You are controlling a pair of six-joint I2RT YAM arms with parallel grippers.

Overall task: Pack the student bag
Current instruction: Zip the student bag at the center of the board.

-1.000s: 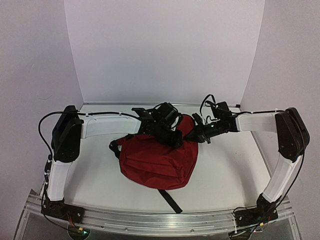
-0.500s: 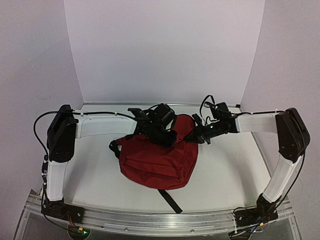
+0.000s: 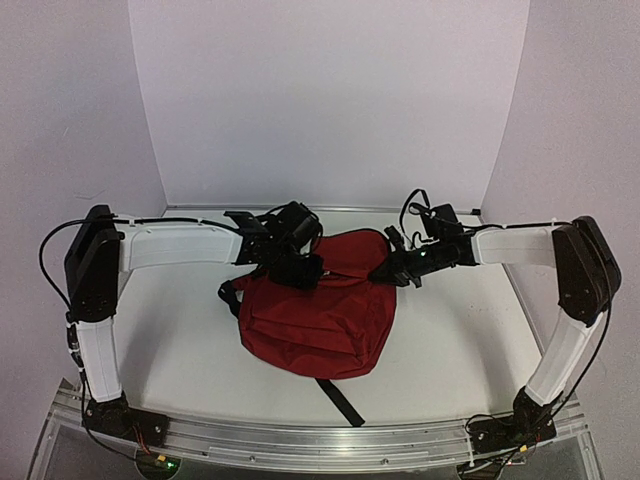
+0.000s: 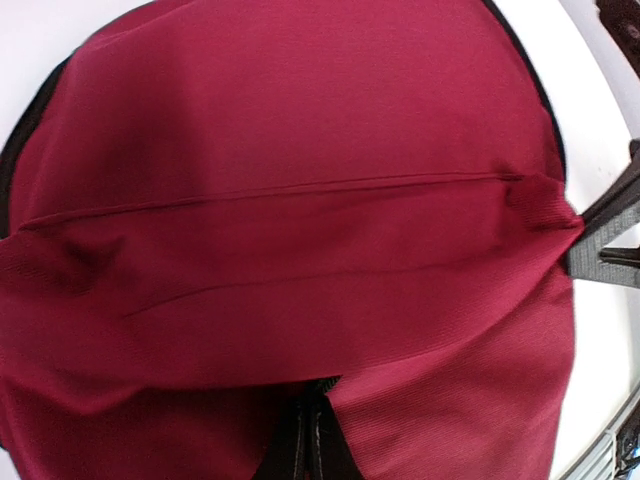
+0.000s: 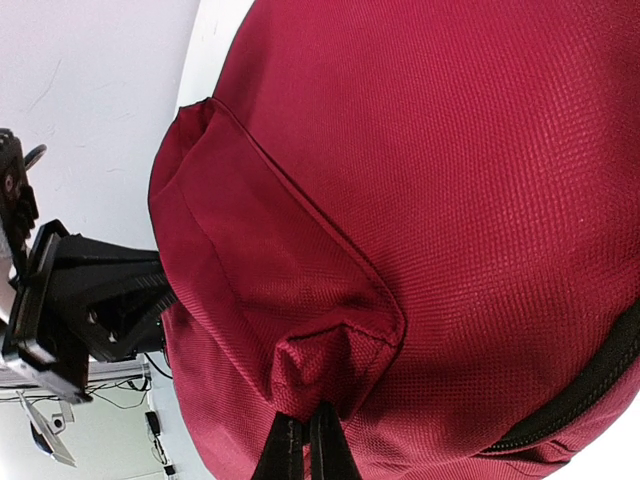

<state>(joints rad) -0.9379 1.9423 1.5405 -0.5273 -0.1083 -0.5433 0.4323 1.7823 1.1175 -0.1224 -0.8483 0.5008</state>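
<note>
Top external view first: we have the student bag, a large dark red soft fabric backpack, lying slumped in the middle of the white table. Its front pocket faces up, and one black webbing strap runs out toward the near edge. Both arms reach in from the sides to the bag. The left gripper sits near the middle of the bag, partway along the pocket's zip seam, and the right gripper on the far-right part of the far rim, with the top of the bag bulging between them.

Over to the left wrist view: the jaws are pressed together on the small dark zip pull at the pocket's seam. The right wrist view shows the jaws nipped tight on a puckered tuck of fabric near the black zip line.

So how will it handle? We judge it light and floppy, since the cloth creases and sags and holds no shape of its own. The coarse weave looks grippy rather than slippery, and nothing about it seems fragile. We reckon a pinch of bare cloth lifts only that one layer, and the mouth is likely to collapse unless it is held from two sides. The surer holds are the seamed rim by the zip or the webbing straps, where stitching takes the pull.
</note>
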